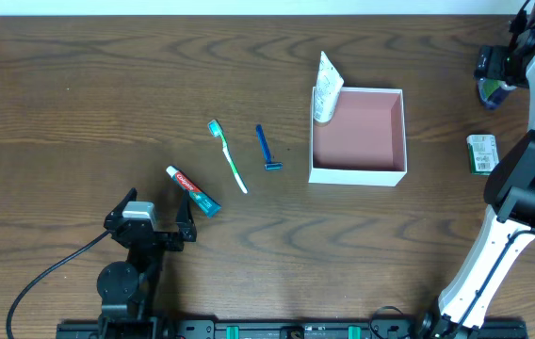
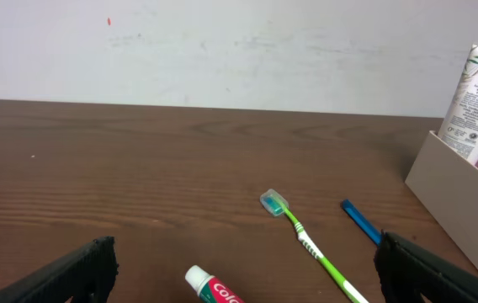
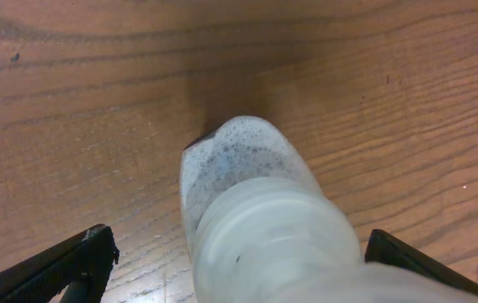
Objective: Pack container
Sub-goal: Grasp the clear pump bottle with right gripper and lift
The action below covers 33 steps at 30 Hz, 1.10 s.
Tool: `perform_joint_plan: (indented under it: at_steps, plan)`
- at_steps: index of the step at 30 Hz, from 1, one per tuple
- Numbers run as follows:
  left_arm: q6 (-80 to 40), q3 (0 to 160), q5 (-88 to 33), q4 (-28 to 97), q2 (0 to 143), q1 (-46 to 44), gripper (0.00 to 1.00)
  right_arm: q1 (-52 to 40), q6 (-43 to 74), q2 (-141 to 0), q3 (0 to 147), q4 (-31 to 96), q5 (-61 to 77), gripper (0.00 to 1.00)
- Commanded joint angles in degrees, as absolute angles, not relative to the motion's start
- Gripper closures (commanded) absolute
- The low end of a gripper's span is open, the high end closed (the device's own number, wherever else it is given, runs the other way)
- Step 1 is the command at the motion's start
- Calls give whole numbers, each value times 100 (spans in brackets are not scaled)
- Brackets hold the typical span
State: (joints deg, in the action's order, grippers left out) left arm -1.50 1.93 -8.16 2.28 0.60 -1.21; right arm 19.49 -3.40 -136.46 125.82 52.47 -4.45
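The container (image 1: 357, 175), lying right of centre on the table (image 1: 79, 85), is judged light, stiff and thin-walled; one wall's rim should be pinched. The left tool (image 2: 239, 268) and right tool (image 3: 237, 257) are spread open.

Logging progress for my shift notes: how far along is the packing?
Done: only the Pantene tube leans inside the container. In hand: the right gripper straddles a frosted bottle, jaws open. Remaining: toothbrush, razor, toothpaste and soap packet lie on the table; the left gripper is open and empty.
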Motion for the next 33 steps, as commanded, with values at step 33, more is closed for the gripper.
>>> perform_joint_plan:
  at_steps: [33]
  plan:
    - [-174, 23, -794, 316, 34, -93, 2, 2084, -1678, -13701, 12208, 4584, 224, 10]
